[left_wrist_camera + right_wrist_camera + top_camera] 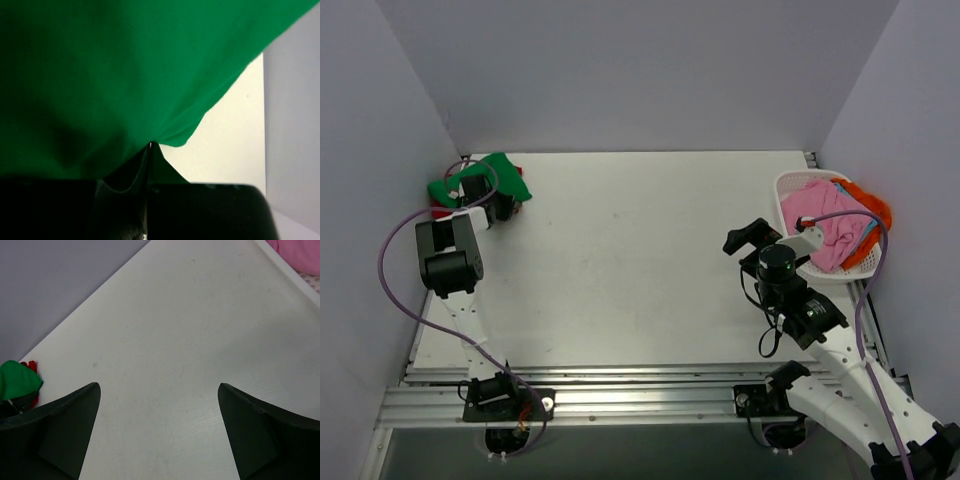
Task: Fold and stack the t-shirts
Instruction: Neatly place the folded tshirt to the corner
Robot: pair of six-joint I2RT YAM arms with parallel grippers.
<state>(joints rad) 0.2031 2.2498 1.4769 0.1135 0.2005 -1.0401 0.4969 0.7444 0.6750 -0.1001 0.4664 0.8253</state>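
Note:
A bright green t-shirt [498,170] lies bunched at the table's far left, on top of a red t-shirt [444,212]. My left gripper [488,200] is shut, pinching the edge of the green t-shirt [125,75], which fills the left wrist view above the closed gripper [150,146]. My right gripper [752,238] hovers open over bare table [165,330] beside the basket, with nothing between its fingers [70,425]. A pink t-shirt [823,218] fills the white basket [790,185], and an orange t-shirt [872,203] sits at its far side.
The white lattice basket stands at the table's right edge; its rim [287,270] and the pink fabric [300,250] show at the top right of the right wrist view. The green and red t-shirts [17,380] show at its left edge. Grey walls enclose three sides.

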